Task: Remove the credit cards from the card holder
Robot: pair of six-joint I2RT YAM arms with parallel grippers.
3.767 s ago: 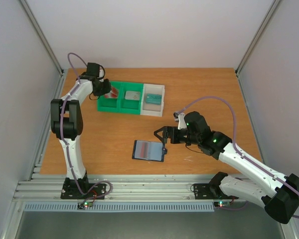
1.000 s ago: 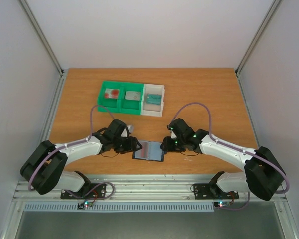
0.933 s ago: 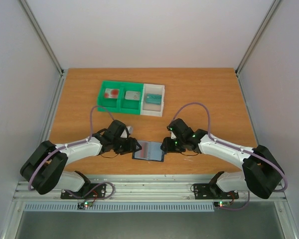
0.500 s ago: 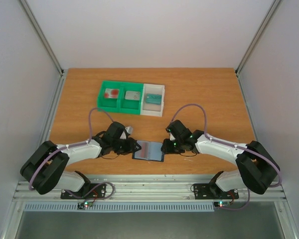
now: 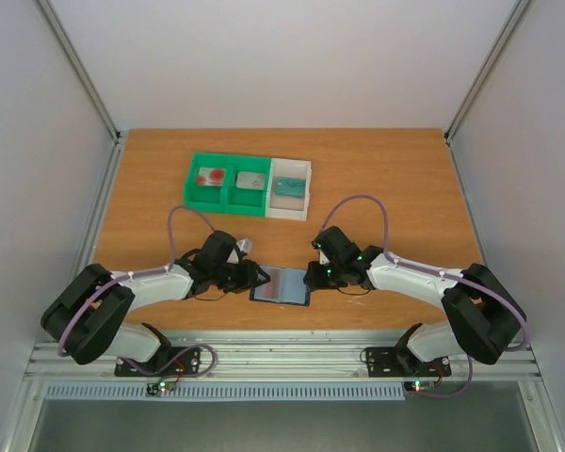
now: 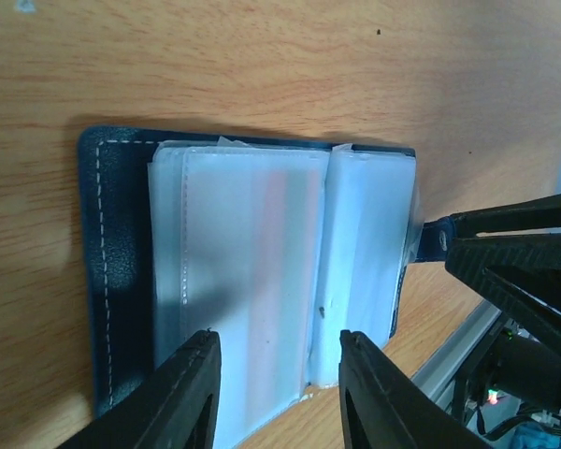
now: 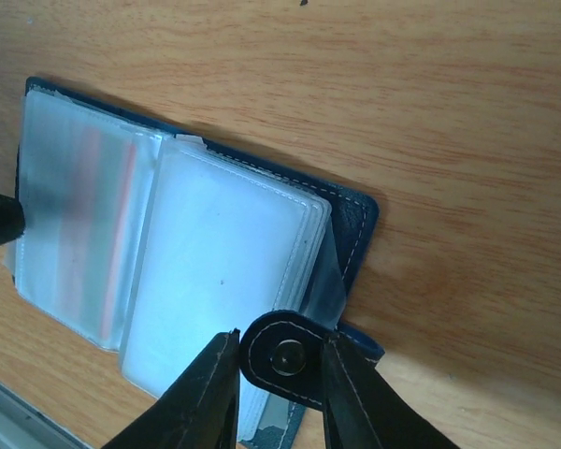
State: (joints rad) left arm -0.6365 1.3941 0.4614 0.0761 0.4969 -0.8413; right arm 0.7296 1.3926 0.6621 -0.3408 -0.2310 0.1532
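Wooden table (image 5: 386, 179), and apart from the holder the only thing on it is the tray (image 5: 224, 204) at the back, well apart from both arms. Near the front edge the holder (image 5: 281, 284) lies open and flat. The left gripper (image 6: 279, 339) is at its left side and the right gripper (image 7: 280, 341) at its right, so from above the two black heads cover both ends of it.

The tray has two green compartments plus a white bin (image 5: 308, 188) on the right end. The left green one holds a card (image 5: 209, 176) with red blotches, the middle one a greyish card (image 5: 252, 180), and the white bin a teal item (image 5: 288, 186).

The holder's clear sleeves (image 6: 234, 281) sit stacked on the dark blue cover. A pinkish-red streak (image 7: 93, 215) shows through one of them — looks like a card inside.

The left fingers stand partly apart, straddling the near edge of the sleeves, with nothing pinched between them. The right fingers are narrow, with the snap tab (image 7: 285, 357) raised between them and touching both — clamped on it.
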